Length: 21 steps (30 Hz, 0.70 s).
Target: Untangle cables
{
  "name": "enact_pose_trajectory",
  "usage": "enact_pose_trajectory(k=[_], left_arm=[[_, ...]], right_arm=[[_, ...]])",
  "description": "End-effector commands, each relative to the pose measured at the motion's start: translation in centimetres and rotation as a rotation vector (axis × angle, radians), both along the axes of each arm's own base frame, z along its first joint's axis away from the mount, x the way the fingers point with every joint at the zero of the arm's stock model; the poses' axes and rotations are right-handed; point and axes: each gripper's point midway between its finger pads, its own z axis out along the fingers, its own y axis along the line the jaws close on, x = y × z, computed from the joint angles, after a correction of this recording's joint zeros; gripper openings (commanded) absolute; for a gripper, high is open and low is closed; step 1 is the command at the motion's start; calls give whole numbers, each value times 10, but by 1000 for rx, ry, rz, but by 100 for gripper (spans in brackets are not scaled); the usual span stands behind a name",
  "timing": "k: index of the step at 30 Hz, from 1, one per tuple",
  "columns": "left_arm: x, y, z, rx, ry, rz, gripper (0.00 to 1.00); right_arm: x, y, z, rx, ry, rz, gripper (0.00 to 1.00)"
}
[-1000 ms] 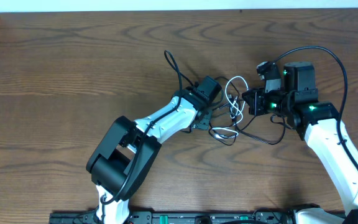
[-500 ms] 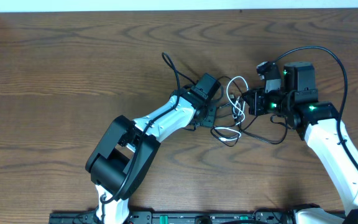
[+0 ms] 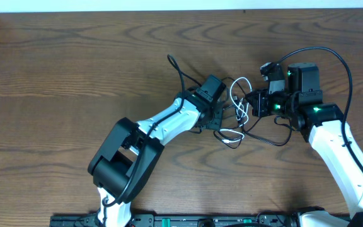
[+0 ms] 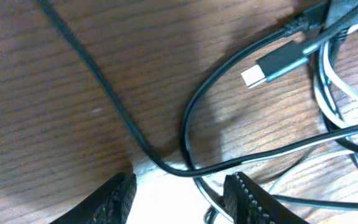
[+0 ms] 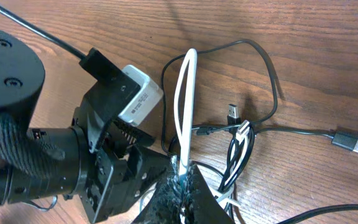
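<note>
The cables lie tangled at the table's middle right. The white cable [image 3: 238,93] loops upward; thin black cables [image 3: 265,137] curl round it, and the black loop to the upper left is my left arm's own cable. My right gripper [image 3: 249,104] is shut on the white cable [image 5: 187,99], pinching it between its fingertips [image 5: 184,182]. My left gripper [image 3: 221,117] is open, low over the tangle's left side. In the left wrist view a black cable [image 4: 166,167] runs just beyond its open jaws [image 4: 182,194], and a black plug with a metal tip [image 4: 273,65] lies further out.
The wooden table [image 3: 74,75] stretches to the left and front. A black cable with a USB plug [image 5: 353,144] lies to the right in the right wrist view. The left gripper's body [image 5: 114,112] sits close to the left of my right fingers.
My left gripper has shifted slightly right, closer into the tangle, and the left arm's own cable loop at the upper left has wiggled a little. The right gripper has held still.
</note>
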Motion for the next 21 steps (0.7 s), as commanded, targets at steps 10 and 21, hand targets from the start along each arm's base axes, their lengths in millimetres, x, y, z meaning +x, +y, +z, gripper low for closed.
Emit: enact_pose_trajectory(k=[10, 21], left_arm=[[0, 75, -34, 431, -98, 145, 44], [-6, 154, -30, 643, -27, 334, 40]], right_arm=[[1, 3, 10, 15, -19, 1, 1], [17, -54, 15, -142, -73, -221, 1]])
